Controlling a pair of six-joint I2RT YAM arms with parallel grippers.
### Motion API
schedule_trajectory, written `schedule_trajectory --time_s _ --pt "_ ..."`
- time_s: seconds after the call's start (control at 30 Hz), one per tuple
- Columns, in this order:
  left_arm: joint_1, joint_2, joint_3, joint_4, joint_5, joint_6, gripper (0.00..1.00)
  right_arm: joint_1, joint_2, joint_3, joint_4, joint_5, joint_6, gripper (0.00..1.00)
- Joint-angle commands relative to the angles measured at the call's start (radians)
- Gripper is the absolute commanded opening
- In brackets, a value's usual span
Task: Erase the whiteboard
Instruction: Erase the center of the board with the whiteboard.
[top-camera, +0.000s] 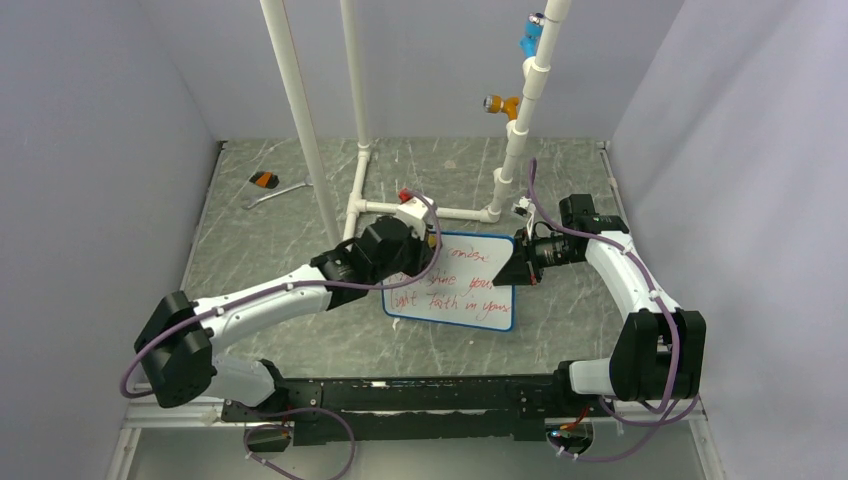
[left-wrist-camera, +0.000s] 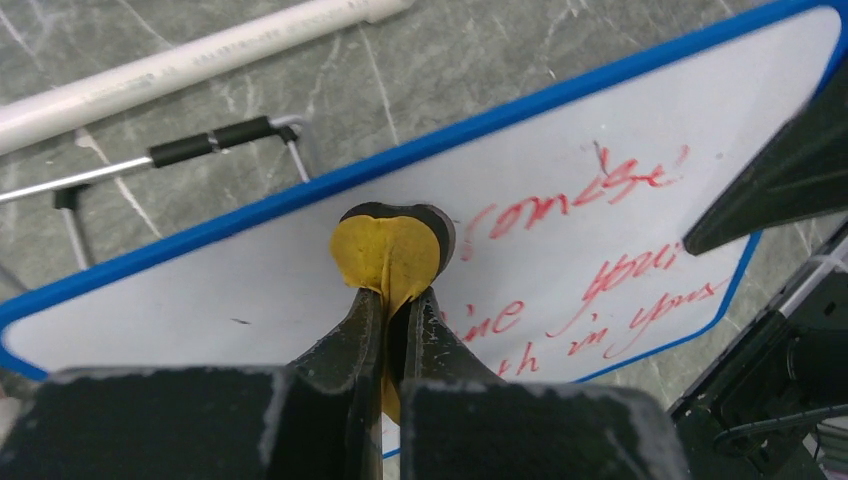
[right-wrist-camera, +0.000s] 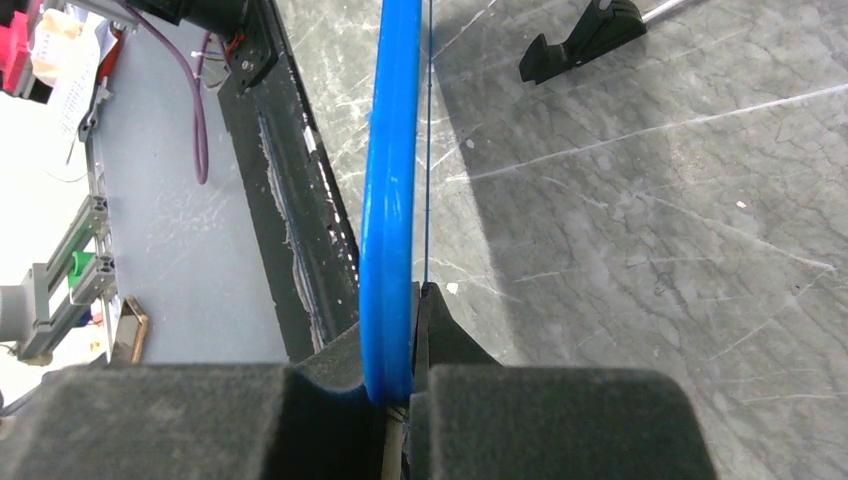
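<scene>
The whiteboard (top-camera: 470, 302) lies in the middle of the table, blue-framed, with red handwriting (left-wrist-camera: 620, 185) across it. My left gripper (left-wrist-camera: 397, 300) is shut on a small yellow eraser pad (left-wrist-camera: 385, 250), which presses on the board's face beside the first red word. In the top view that gripper (top-camera: 418, 245) covers the board's upper left corner. My right gripper (top-camera: 515, 268) is shut on the board's right edge, its jaws clamping the blue frame (right-wrist-camera: 390, 200).
A white pipe frame (top-camera: 310, 130) rises behind the board, its base pipe (left-wrist-camera: 200, 60) close to the far edge. A wire stand with a black grip (left-wrist-camera: 215, 140) lies beside it. A wrench (top-camera: 275, 192) and a small orange-and-black thing (top-camera: 264, 180) lie far left.
</scene>
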Motion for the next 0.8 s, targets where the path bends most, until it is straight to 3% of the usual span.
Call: schedule_trajectory --time_s 0.0,0.2,0.37,0.77 --pt "-0.08 0.056 0.033 0.032 -0.017 -0.019 0.0 0.014 0.001 0.029 -0.025 -0.008 -0.052 0.0" --pt "-0.121 0.104 0.1 -0.009 -0.104 -0.003 0.0 0.014 0.0 0.03 -0.026 -0.008 -0.053 0.0" --pt "-0.08 0.086 0.115 -0.03 -0.172 0.024 0.0 0.015 -0.003 0.03 -0.027 -0.009 -0.055 0.0" --pt "-0.035 0.044 0.091 -0.039 -0.147 0.02 0.0 0.014 -0.005 0.028 -0.025 -0.008 -0.053 0.0"
